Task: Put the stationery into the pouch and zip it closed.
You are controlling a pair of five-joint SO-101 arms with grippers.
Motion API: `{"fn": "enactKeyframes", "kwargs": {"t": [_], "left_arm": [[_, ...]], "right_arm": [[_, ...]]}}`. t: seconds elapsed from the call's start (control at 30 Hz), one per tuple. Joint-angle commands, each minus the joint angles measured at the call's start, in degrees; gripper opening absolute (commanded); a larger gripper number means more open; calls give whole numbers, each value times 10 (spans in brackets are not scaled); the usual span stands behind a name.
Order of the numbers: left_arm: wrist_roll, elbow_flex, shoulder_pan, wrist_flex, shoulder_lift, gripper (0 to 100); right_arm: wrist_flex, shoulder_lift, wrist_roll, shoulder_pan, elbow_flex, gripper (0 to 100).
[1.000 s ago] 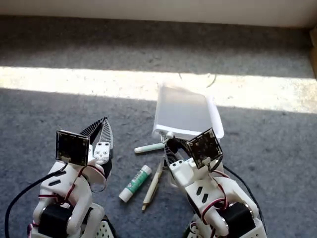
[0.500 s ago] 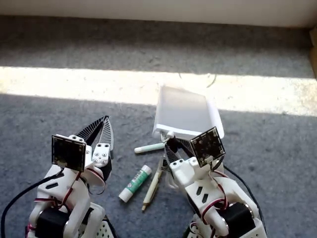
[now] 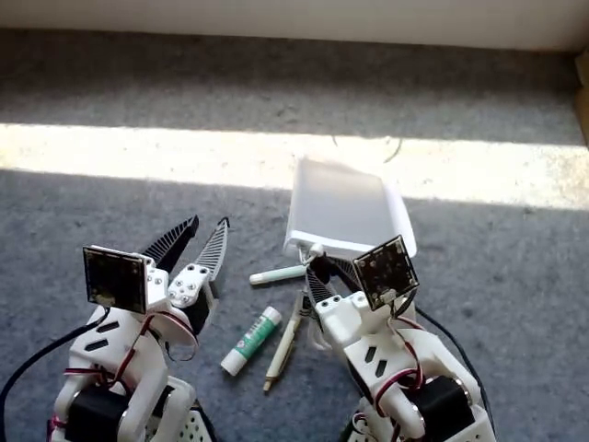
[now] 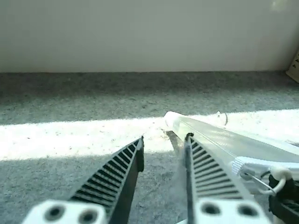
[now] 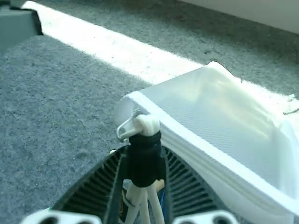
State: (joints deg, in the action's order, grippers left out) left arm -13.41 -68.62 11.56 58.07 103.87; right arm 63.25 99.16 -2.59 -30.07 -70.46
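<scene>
Now pinching the zip tab point(image 5: 140, 125) in the right gripper point(image 5: 142, 155), with the left gripper point(image 3: 209, 226) open. Next, grab the pouch by its zip end.

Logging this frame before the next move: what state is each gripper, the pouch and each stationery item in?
left gripper: open, holding nothing.
right gripper: shut on the zipper pull.
pouch: tilted, zip edge lifted off the carpet; zip open or closed, cannot tell.
glue stick: on the carpet, outside the pouch.
pen: outside, beside the glue stick.
white marker: outside, near the pouch's edge.
</scene>
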Motion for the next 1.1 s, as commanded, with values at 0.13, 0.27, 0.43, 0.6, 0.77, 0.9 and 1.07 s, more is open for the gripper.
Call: {"fn": "enactKeyframes", "kwargs": {"t": [0.13, 0.27, 0.43, 0.6, 0.77, 0.9, 1.07], "left_arm": [[-17, 6, 10, 9, 3, 178], [-18, 1, 11, 8, 2, 179], [-15, -15, 71, 8, 3, 179], [-13, -13, 102, 22, 3, 179], [2, -15, 130, 33, 3, 179], [15, -29, 164, 29, 3, 179], [16, -58, 170, 15, 2, 179]], "right_arm": [[-18, 2, 6, 7, 4, 5], [-18, 2, 6, 7, 4, 6], [-18, 2, 2, -28, 4, 8], [-18, 2, 2, -43, 4, 8], [-19, 2, 2, -42, 4, 8], [-19, 2, 2, -43, 4, 8], [-17, 2, 2, -44, 4, 8]]}}
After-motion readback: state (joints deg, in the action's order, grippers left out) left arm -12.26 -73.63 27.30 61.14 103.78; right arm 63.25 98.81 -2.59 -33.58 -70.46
